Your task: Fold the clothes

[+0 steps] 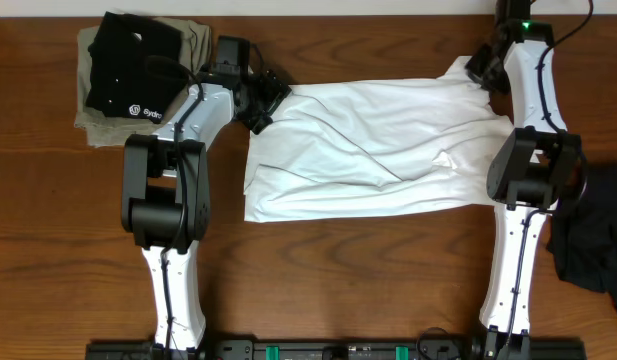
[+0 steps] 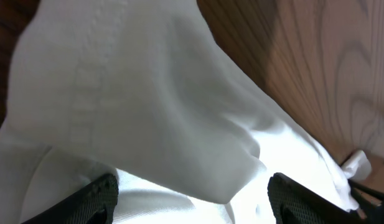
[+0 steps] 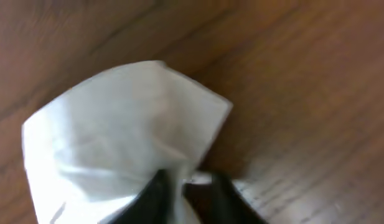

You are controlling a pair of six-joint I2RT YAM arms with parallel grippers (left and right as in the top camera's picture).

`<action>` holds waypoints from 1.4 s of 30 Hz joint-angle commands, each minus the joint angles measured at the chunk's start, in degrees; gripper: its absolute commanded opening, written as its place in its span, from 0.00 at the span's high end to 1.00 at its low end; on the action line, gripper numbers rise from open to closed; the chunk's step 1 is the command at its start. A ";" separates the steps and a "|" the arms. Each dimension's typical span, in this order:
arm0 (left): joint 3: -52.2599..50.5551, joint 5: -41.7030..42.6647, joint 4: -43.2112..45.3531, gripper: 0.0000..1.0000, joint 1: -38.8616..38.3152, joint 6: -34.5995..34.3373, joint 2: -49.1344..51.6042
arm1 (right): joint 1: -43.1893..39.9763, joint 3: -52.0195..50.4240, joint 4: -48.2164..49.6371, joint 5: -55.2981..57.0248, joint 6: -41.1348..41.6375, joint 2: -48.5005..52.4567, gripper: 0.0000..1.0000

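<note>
white t-shirt (image 1: 378, 150): left gripper (image 2: 192, 190) spread astride its edge; right gripper (image 3: 187, 186) at corner, grip unclear.

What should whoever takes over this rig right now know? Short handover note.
Left gripper: open, fingers straddling bunched cloth at the left end of the white T-shirt.
Right gripper: jaws narrow at the shirt's far right corner; the view is blurred, so the grip is unclear.
Shirt: spread between the arms, wrinkled.
Done: no neat fold visible.
To do: all folds.
Folded black shirt lies far left, apart.
</note>
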 commanded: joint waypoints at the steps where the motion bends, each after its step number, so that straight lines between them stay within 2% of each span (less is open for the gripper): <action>1: -0.13 -0.50 -1.38 0.20 0.22 0.52 0.09 | -0.28 -0.04 0.24 2.95 0.52 -3.85 0.50; 3: -0.13 -0.50 -1.40 0.20 0.22 0.52 0.09 | -0.28 -0.04 0.24 2.60 0.33 -3.82 0.44; 10: -0.13 -0.48 -1.60 0.20 0.22 0.55 0.09 | -0.90 -0.07 3.85 0.52 -1.81 -3.76 0.39; 15: -0.13 -0.50 -1.95 0.20 0.22 0.55 0.09 | -1.77 -0.07 6.56 -0.17 -1.79 -3.58 0.41; 42: -0.13 -0.50 -2.03 0.20 0.22 0.52 0.09 | -2.54 -0.42 7.32 -2.27 -1.38 0.39 0.49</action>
